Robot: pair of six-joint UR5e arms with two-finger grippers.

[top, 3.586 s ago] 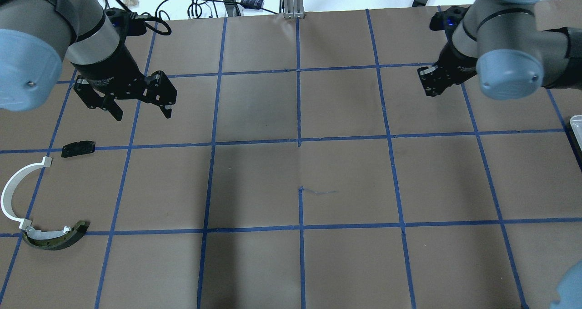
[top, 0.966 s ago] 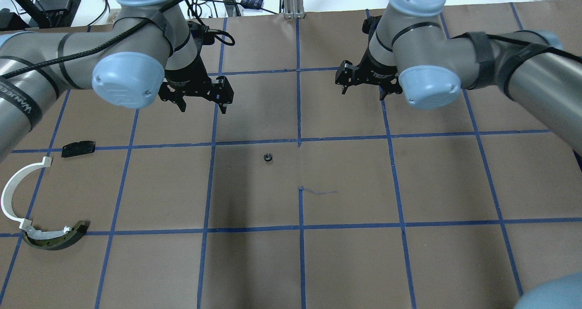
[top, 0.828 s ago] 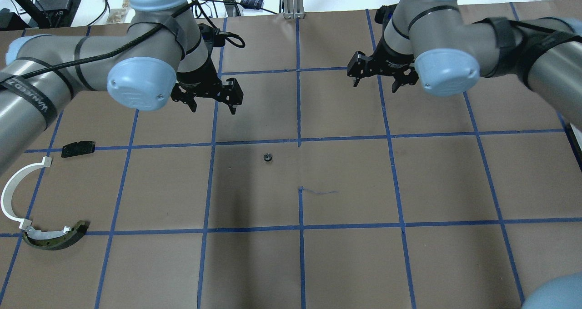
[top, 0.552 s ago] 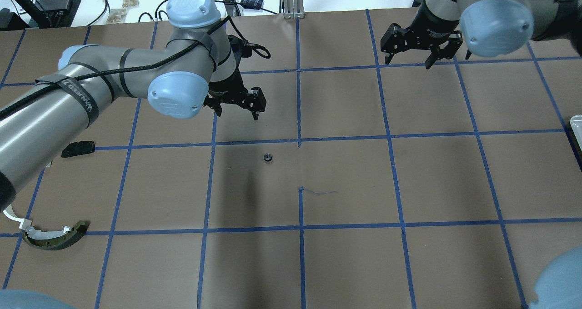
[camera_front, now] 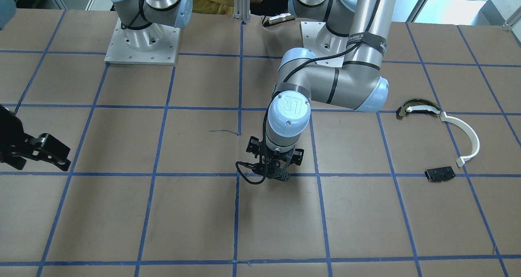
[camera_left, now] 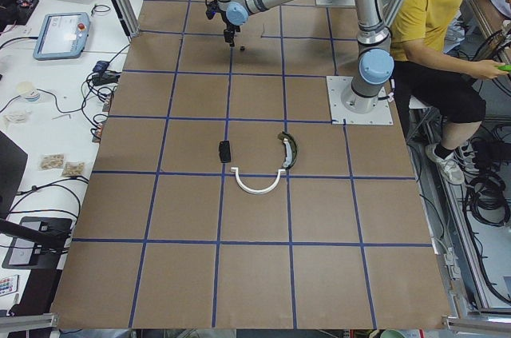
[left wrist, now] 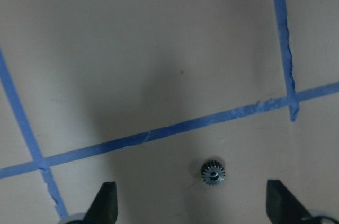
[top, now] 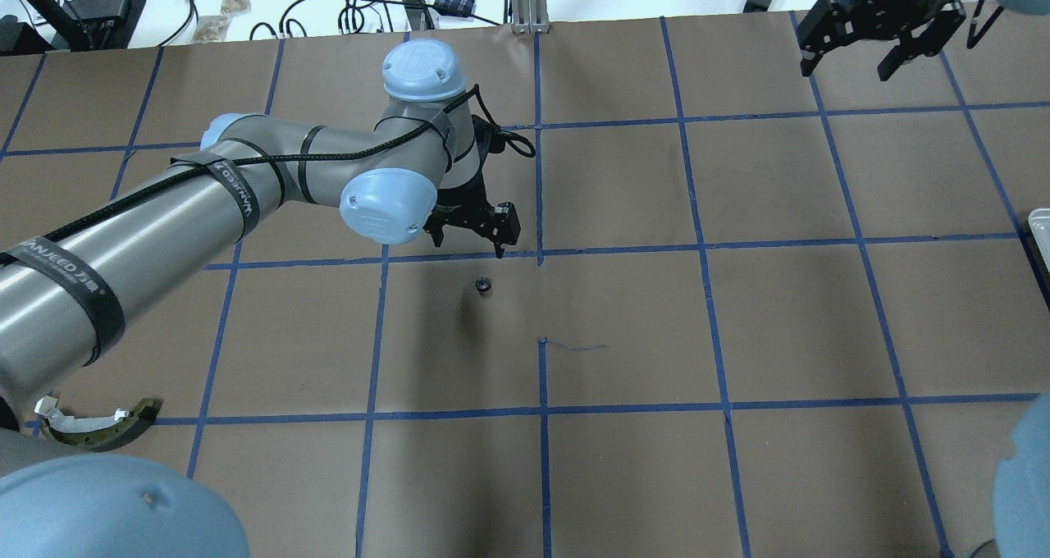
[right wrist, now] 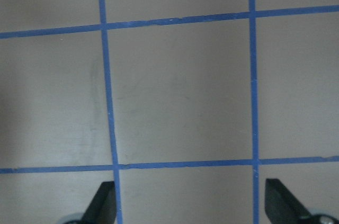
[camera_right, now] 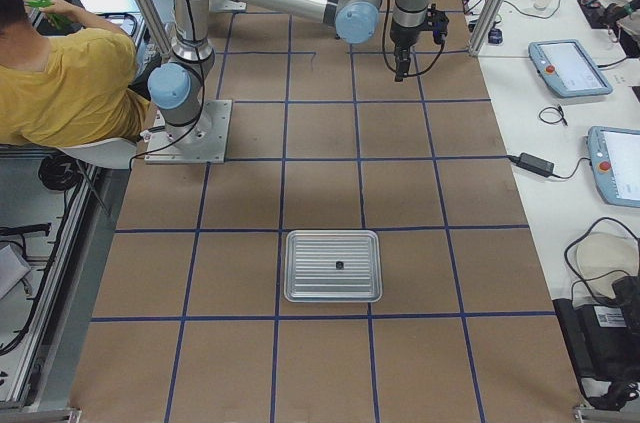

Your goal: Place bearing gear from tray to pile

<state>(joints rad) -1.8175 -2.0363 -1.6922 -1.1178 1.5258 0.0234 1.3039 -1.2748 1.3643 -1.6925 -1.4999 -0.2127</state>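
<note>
The small toothed bearing gear [top: 484,284] lay flat on the counter [top: 623,459], well apart from the pile [camera_front: 439,174], just robot-side of the hovering left pincer [top: 469,244], whose released fingers [left wrist: 106,205] straddled its line, while the equally released right pincer [top: 846,70] hung far off.

My brown, blue-taped table [top: 623,320] carries the bearing gear [top: 484,284] near its middle, the tray [camera_right: 297,273] toward my right, and a white strip [camera_front: 476,143], olive piece [camera_front: 412,105] and black plate [camera_front: 439,174] toward my left
</note>
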